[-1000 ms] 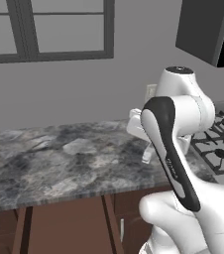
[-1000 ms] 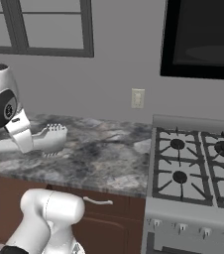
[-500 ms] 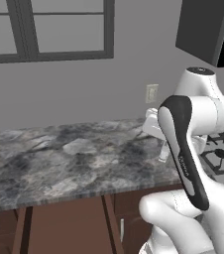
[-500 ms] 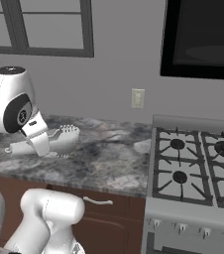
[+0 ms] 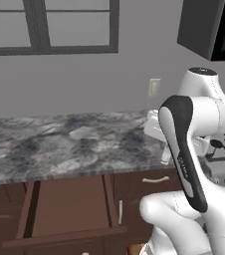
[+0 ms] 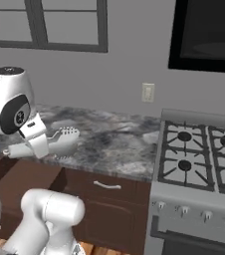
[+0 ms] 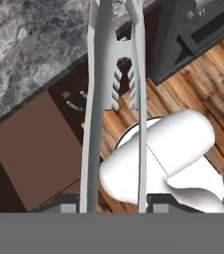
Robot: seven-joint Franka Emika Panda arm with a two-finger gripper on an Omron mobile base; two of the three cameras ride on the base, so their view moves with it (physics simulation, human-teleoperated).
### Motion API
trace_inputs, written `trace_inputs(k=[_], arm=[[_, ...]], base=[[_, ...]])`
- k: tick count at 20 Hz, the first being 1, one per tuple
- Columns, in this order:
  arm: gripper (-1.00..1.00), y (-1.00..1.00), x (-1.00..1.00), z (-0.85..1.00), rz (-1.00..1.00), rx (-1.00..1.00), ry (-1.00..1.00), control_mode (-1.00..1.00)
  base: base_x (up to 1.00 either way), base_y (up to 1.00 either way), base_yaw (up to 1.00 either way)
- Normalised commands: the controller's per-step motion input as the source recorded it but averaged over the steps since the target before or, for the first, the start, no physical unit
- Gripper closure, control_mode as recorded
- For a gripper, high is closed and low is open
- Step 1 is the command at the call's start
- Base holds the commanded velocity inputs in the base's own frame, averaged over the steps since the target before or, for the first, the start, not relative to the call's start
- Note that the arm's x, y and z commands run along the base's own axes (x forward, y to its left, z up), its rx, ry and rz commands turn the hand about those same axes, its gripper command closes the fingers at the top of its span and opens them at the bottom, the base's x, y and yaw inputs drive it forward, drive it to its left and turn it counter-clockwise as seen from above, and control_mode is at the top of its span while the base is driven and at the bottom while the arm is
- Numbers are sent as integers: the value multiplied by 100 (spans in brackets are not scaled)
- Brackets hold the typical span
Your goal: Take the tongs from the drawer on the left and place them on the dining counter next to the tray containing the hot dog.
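The white arm holds the tongs (image 6: 59, 141) level in its gripper (image 6: 39, 144), scalloped tips pointing right, over the front part of a marbled worktop (image 6: 114, 144). To the right stands a gas stove (image 6: 199, 159). A wall socket (image 6: 148, 92) sits above the worktop.

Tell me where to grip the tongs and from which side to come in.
Grip across both long arms, well back from the scalloped tips, with the fingers outside the arms, as the gripper holds the tongs now. The arms are slim and nearly parallel, so a squeeze from the sides probably seats them. The toothed tips look less secure.
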Motion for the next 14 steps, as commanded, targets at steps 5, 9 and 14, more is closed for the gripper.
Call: trace_inputs(k=[5, 9, 14], arm=[[100, 0, 0, 0, 0, 0, 0, 100], [100, 0, 0, 0, 0, 0, 0, 100], [100, 0, 0, 0, 0, 0, 0, 100]], base=[[-88, -63, 58], [-56, -19, 85], [-17, 0, 99]])
